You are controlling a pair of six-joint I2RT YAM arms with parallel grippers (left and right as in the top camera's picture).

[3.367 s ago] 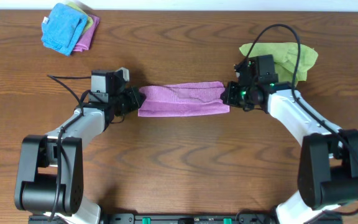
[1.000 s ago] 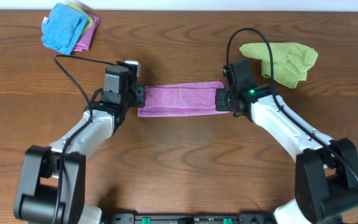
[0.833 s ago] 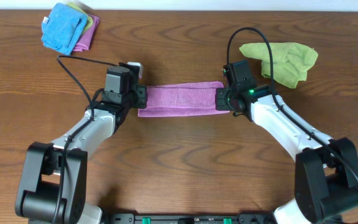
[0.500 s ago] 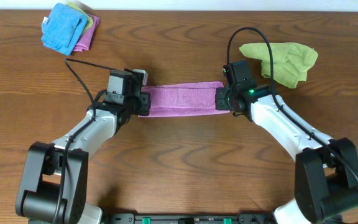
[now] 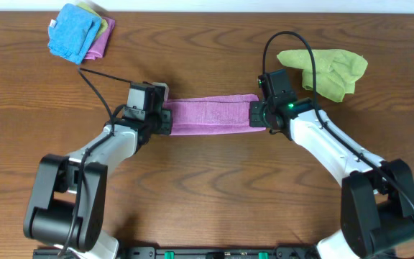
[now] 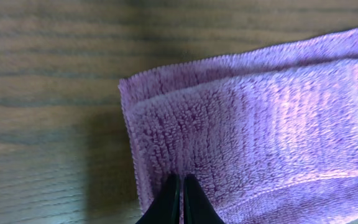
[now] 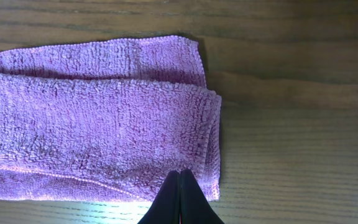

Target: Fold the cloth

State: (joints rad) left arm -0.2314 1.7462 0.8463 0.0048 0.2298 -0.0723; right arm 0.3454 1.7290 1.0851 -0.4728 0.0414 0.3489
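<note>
I count one cloth (image 5: pixel 210 116) mid-table, a folded strip, with the left gripper (image 5: pixel 165 119) clenched at one end and the right gripper (image 5: pixel 256 115) clenched above the other. One green cloth (image 5: pixel 333 72) lies far right, a cable (image 5: pixel 309 68) across it; one blue-topped pile (image 5: pixel 77 32) sits far left.

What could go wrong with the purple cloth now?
The shut left gripper touches the cloth only near its end edge and the right gripper hovers above it, so a layer might slip free and the fold could open. The right arm's cable hangs over the green cloth and might drag it.
</note>
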